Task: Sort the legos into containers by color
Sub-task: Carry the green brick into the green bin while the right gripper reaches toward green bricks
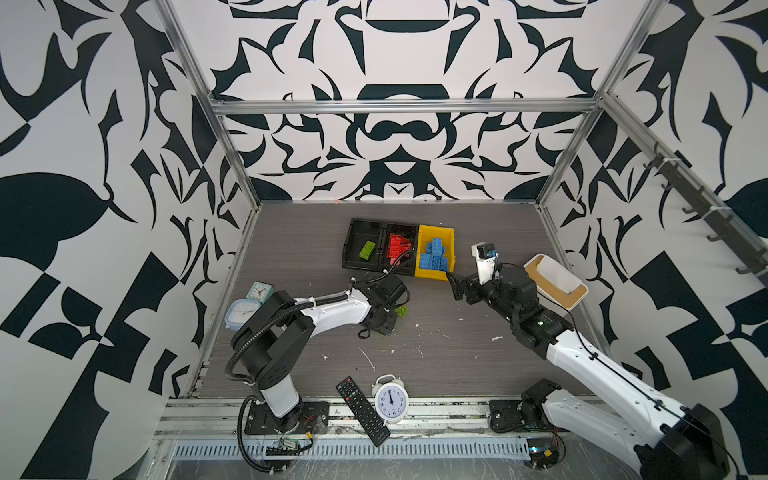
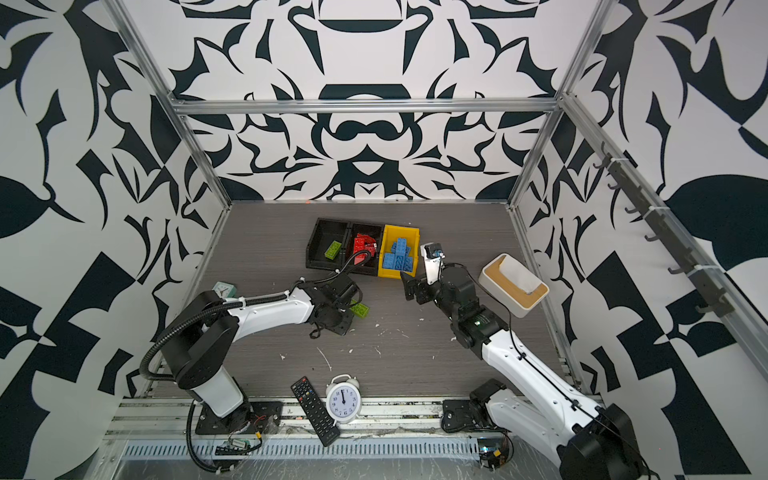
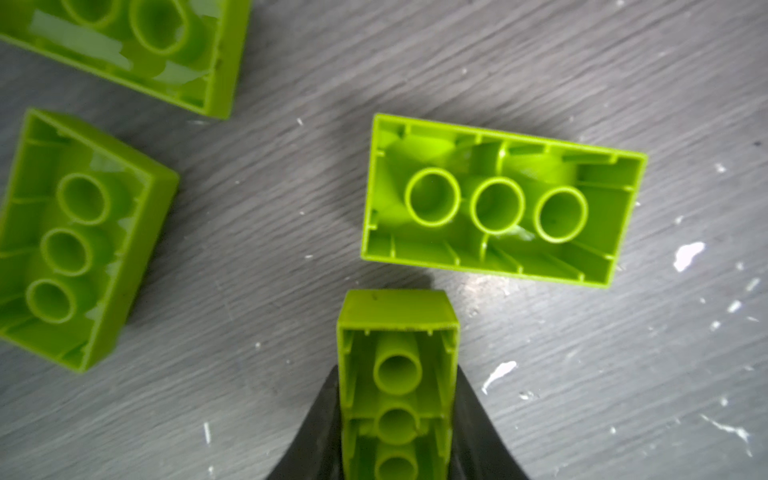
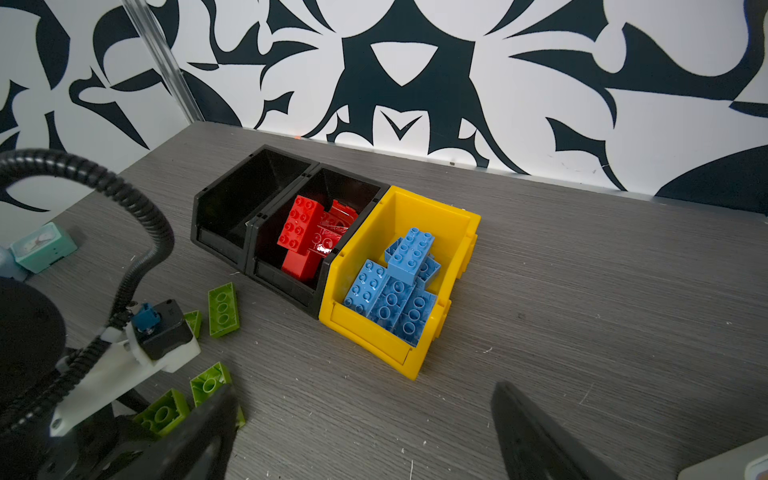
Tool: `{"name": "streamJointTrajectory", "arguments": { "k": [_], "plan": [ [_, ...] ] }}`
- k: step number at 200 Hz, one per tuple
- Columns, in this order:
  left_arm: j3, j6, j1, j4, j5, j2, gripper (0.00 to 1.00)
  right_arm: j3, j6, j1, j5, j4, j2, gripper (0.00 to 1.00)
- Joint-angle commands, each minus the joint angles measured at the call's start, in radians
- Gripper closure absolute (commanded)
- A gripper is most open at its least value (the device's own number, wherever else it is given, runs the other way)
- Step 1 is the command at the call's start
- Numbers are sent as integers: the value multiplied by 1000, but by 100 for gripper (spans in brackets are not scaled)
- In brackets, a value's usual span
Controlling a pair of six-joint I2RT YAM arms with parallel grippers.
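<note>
Left wrist view shows left fingers [image 3: 473, 440] clamped across the long walls of a green lego [image 3: 397, 374], seemingly light, stiff, slick; right fingers [image 4: 536, 440] stand apart.

Green brick [image 3: 397, 374] cut off at the left wrist view's edge

Robot lab test cell, not a home or shop. Enclosure: aluminium frame [image 1: 401, 106] with printed black-and-white wall panels [image 1: 399, 166] on three sides. Two white-and-black arms, left [image 1: 328, 309] and right [image 1: 582, 357], stand on black base plates [image 1: 286, 417] on a metal rail [image 1: 440, 409] at the front edge. Slotted cable duct [image 1: 353, 449] below it, with loose wires and a bare circuit board [image 1: 289, 445]. Grey tabletop [image 1: 457, 365] scuffed, flecked white. Staged props: clock [image 1: 391, 400], remote [image 1: 362, 410], bins [image 1: 348, 249] of toy bricks [image 1: 432, 255].
</note>
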Motion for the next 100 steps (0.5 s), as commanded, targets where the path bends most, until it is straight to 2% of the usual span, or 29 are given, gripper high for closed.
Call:
{"name": "streamJointTrajectory", "arguments": {
  "k": [1, 60, 85, 100],
  "plan": [
    [50, 3, 24, -49, -15, -30, 79, 15, 3, -2, 0, 27, -1, 3],
    [224, 106, 205, -137, 3, -81, 82, 13, 3, -2, 1, 31, -4, 3],
    [339, 184, 274, -130, -4, -41, 82, 15, 2, -2, -6, 29, 4, 3],
    [425, 222, 305, -129, -4, 4, 82, 35, 0, -2, -22, 2, 20, 7]
  ]
}}
